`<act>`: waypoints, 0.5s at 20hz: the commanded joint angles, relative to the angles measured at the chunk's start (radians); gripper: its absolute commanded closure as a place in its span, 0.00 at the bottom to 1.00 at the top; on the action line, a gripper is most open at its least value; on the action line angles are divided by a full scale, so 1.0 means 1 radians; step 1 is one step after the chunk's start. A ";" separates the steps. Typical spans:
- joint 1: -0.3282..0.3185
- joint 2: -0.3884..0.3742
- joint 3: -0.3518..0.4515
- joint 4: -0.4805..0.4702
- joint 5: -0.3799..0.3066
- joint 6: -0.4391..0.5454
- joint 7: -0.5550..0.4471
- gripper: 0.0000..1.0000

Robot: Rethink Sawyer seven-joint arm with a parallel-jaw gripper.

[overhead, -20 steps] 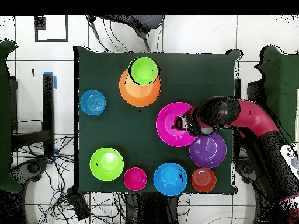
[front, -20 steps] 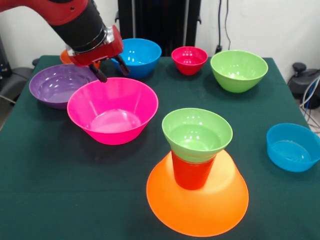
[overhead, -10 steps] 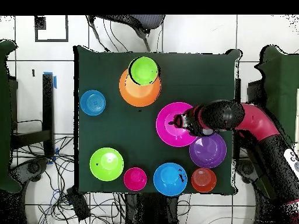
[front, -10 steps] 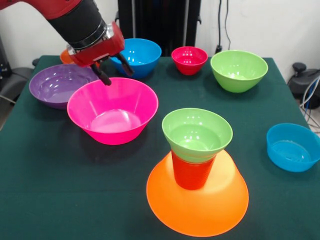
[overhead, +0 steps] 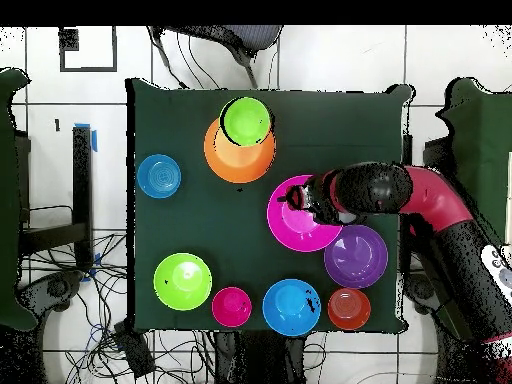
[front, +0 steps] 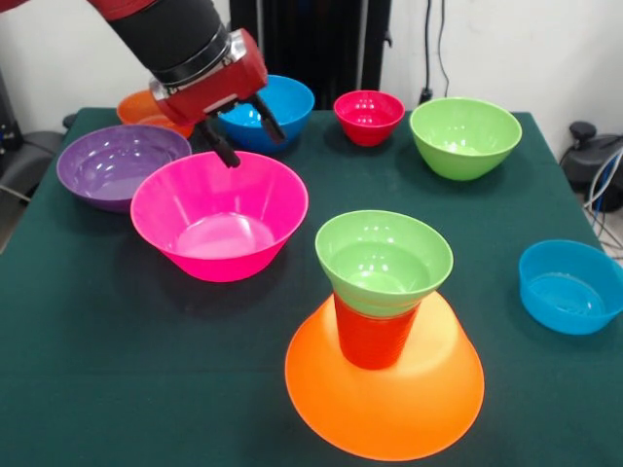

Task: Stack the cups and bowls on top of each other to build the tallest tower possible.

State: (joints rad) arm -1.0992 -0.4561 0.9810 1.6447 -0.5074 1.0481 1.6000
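Note:
The tower stands near the front: a large orange bowl [front: 389, 409] [overhead: 222, 162] lies rim down, an orange-red cup [front: 375, 339] stands on it, and a small green bowl [front: 384, 261] [overhead: 246, 120] sits upright on the cup. A large pink bowl [front: 219, 216] [overhead: 300, 228] rests upright left of the tower. My gripper [front: 249, 144] [overhead: 294, 200] hangs open and empty well above the pink bowl's inside, touching nothing.
A purple bowl [front: 109, 165] [overhead: 356, 257], a small orange bowl [front: 141, 105] [overhead: 349, 309], a large blue bowl [front: 287, 97] [overhead: 291, 307], a small red bowl [front: 369, 115] [overhead: 232, 306] and a green bowl [front: 465, 136] [overhead: 183, 281] line the far side. At the right edge sits a small blue bowl [front: 569, 284] [overhead: 159, 176].
The gripper has risen and shifted rightward in the front view, from over the pink bowl's middle toward its near right side. It stays open; no bowl has moved.

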 commanded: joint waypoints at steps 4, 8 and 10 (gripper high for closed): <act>0.030 0.020 0.043 0.036 -0.044 -0.051 -0.216 0.00; 0.025 0.027 0.043 0.032 -0.051 -0.043 -0.227 0.00; 0.023 0.029 0.044 0.034 -0.054 -0.045 -0.228 0.00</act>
State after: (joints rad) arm -1.1018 -0.4555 1.0213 1.6468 -0.5074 1.0483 1.6000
